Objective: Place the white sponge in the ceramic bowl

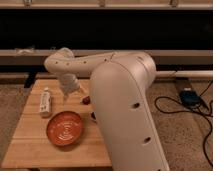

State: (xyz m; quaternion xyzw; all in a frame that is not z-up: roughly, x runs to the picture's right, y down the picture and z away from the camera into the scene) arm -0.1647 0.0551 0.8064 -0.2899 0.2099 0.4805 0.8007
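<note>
The ceramic bowl (65,128), shallow and orange-red with a pale pattern inside, sits on the wooden table (30,145) at front centre-left. It looks empty. My gripper (68,93) hangs from the white arm (120,100) just behind the bowl and to the right of a long white bar-shaped object (45,101). The white sponge does not show; it is hidden or out of view.
A small dark red object (86,100) lies right of the gripper, and another dark bit (93,116) sits by the arm's edge. The arm's bulk covers the table's right side. Cables and a blue box (189,96) lie on the floor at right.
</note>
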